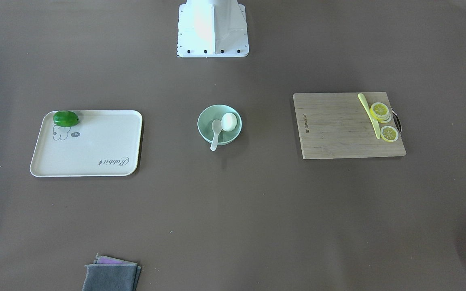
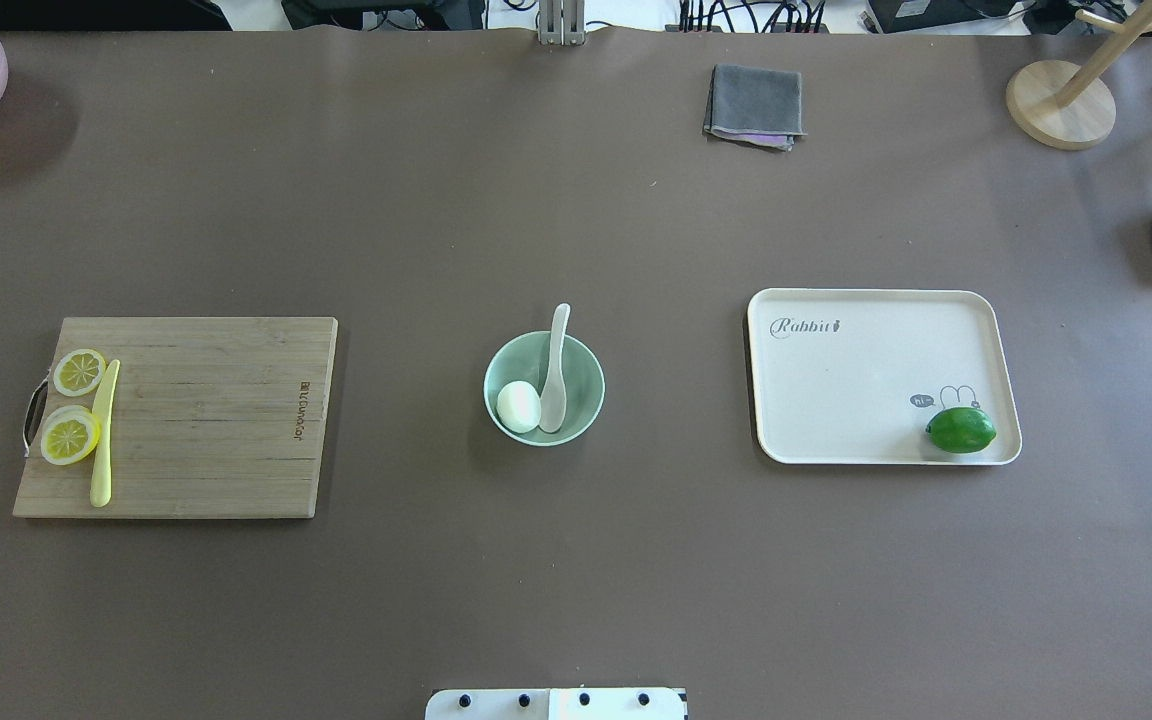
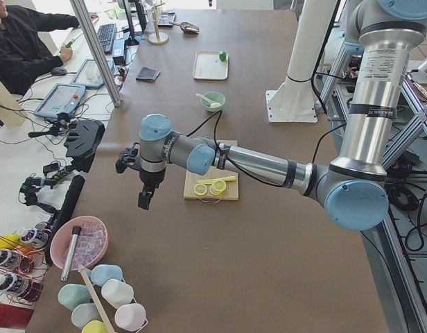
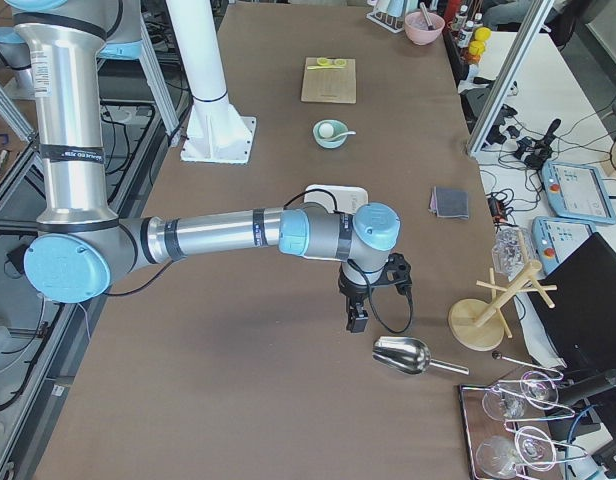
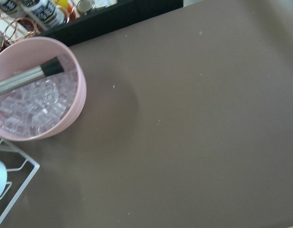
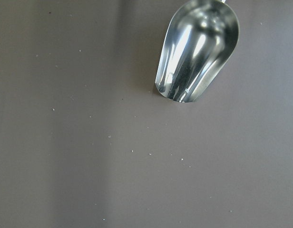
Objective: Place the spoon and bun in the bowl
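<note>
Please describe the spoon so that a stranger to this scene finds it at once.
At the centre of the brown table, between the cutting board and the tray, stands a mint-green bowl. The spoon lies in it beside the bun, handle over the rim. Both are white, but the spoon is long, the bun round.

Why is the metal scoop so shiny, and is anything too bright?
Right wrist view: the scoop mirrors bright light in white streaks. Front-facing view: the robot's white base is washed out by glare. Left wrist view: the pink bowl throws a soft shadow on the table.
</note>
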You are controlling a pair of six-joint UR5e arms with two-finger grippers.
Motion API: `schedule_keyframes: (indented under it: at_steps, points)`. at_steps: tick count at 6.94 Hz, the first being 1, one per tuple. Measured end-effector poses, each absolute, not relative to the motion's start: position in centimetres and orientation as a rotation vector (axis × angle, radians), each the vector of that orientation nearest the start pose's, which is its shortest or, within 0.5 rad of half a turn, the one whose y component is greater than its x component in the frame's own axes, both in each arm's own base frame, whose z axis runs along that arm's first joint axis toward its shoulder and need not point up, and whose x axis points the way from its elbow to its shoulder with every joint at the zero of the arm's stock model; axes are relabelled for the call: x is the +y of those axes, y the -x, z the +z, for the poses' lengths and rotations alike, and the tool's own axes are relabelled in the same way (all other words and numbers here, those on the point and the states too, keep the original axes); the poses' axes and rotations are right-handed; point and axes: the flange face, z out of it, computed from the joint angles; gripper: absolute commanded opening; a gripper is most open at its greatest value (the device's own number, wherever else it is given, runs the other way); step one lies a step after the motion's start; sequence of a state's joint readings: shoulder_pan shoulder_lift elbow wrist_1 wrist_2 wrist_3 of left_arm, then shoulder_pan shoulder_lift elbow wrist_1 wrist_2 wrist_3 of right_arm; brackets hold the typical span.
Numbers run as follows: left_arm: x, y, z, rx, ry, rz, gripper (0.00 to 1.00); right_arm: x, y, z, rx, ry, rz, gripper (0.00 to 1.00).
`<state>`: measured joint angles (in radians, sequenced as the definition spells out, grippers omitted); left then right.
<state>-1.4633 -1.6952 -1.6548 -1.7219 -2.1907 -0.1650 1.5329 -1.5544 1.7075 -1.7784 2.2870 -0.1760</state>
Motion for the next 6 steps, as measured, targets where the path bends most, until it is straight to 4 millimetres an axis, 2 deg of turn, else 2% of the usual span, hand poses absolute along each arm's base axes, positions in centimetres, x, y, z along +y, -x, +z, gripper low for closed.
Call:
schedule_keyframes:
  at_steps: [1,3,6]
  points:
    - [-55.2,2.7,55.6,0.708,-0.223,0.025,0.98,-48.8,-5.1,61.3,-0.722,0.013,-0.177,1.00]
    - [-54.2,4.5,56.2,0.781,-0.182,-0.023,0.98,-48.3,-5.2,61.8,-0.722,0.020,-0.169,1.00]
    - [-54.3,4.9,56.2,0.790,-0.172,-0.035,0.98,-48.3,-5.2,61.7,-0.722,0.018,-0.167,1.00]
